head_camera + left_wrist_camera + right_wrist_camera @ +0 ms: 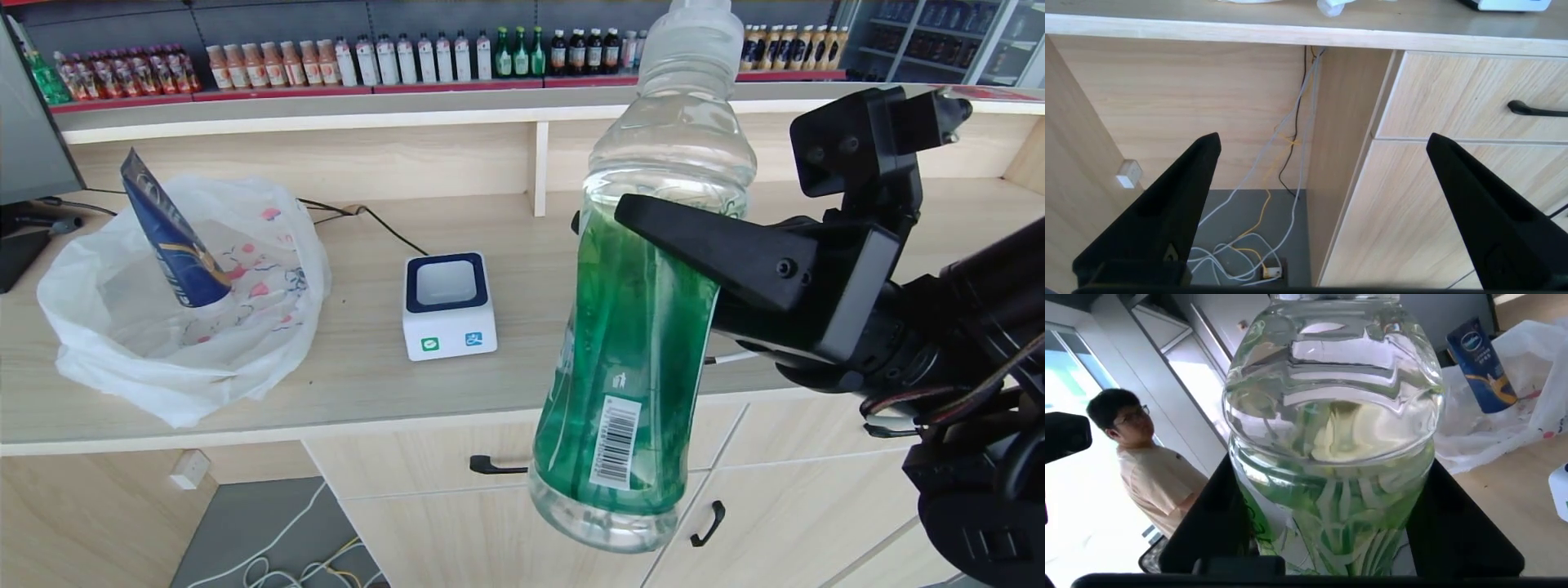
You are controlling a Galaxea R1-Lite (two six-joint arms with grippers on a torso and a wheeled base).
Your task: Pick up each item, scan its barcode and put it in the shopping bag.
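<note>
The right gripper (604, 220) is shut tight on the bottle (645, 327). It holds the bottle up in the air, to the right of the scanner (449, 304) and higher than it. The bottle is clear with a green wrap. It tilts, so its bottom end is closer to the scanner than its top. A white barcode (616, 441) sits low on the wrap, and it seems to face up, away from the scanner. In the right wrist view the two black fingers (1208, 514) press on both sides of the bottle (1331, 416).

The scanner is a small white box on the wooden counter (367, 384). Left of the scanner lies the white shopping bag (82, 359), open at the top. A blue tube (171, 237) stands in the bag, leaning.

The left gripper (1323, 143) is spread wide with nothing in it. It hangs higher than the scanner and the counter edge, in front of the wooden cupboard (1437, 106).
</note>
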